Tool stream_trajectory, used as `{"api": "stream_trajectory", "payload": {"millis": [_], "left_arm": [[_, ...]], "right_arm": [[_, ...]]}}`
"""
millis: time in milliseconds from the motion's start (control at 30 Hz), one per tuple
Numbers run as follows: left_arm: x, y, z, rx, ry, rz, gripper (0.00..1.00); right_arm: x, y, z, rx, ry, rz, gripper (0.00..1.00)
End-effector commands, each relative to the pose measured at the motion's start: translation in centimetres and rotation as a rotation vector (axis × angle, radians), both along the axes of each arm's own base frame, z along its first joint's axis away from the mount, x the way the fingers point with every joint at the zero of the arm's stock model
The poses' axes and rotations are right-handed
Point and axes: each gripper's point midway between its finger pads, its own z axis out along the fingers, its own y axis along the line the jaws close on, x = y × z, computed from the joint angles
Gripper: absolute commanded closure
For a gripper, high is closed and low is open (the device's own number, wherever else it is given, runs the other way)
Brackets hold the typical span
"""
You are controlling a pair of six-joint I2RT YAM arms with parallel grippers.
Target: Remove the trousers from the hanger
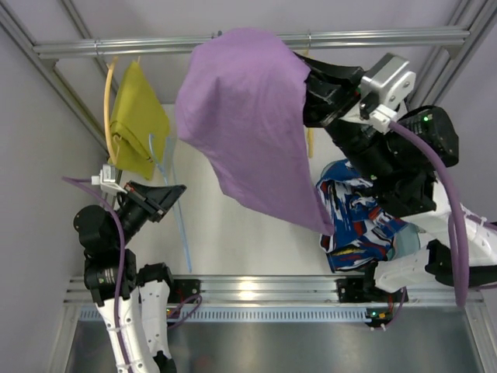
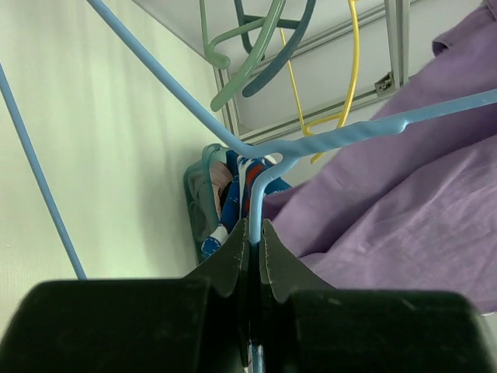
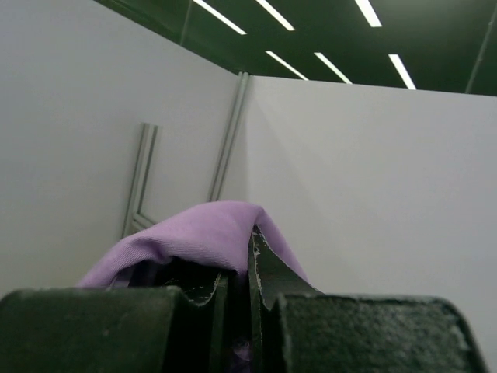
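In the top view the trousers (image 1: pixel 248 116) are hanging as one broad lilac sheet in the middle of the frame, tapering to a point toward 5 o'clock. The right gripper (image 3: pixel 250 260) is sitting at the 3 o'clock edge of the cloth's upper part. In its wrist view its fingers are pressing together on a fold of the lilac fabric, which is bulging over the fingertips toward 10 o'clock.

The left gripper (image 1: pixel 175 189) is lying at about 8 o'clock from the trousers, just off their lower left edge. Its jaws are pinching tight on the hanger (image 1: pixel 183 233), whose thin pale-blue wire is running from the grip toward 6 o'clock and also toward 11 o'clock. In the left wrist view one hanger arm is reaching toward 2 o'clock across the front of the lilac cloth. Whether wire and cloth are touching there is not clear.

A mustard-yellow garment (image 1: pixel 138 116) is hanging at 11 o'clock from the left gripper, and patterned clothes (image 1: pixel 361 221) are lying at 5 o'clock from the trousers.
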Motion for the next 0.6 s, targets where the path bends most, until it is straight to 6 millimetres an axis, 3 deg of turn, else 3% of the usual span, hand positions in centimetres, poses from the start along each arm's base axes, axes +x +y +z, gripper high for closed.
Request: {"api": "stream_trajectory", "payload": {"millis": [0, 300, 433, 567], "left_arm": [[-0.2, 0.0, -0.1, 0.036, -0.037, -0.007, 1.0], [-0.2, -0.1, -0.1, 0.052, -0.048, -0.011, 1.0], [-0.1, 0.1, -0.2, 0.05, -0.044, -0.003, 1.0], [-0.1, 0.0, -0.1, 0.043, -0.037, -0.008, 1.0]], "right_arm": [[-1.6, -9.5, 6.8, 0.252, -0.108, -0.097, 1.0], [-0.2, -18.5, 7.9, 0.372, -0.074, -0.242, 1.0], [-1.5, -24.0, 8.4, 0.445, -0.093, -0.351, 1.0], [-3.4, -27.7, 8.3, 0.474, -0.118, -0.454, 1.0]]}}
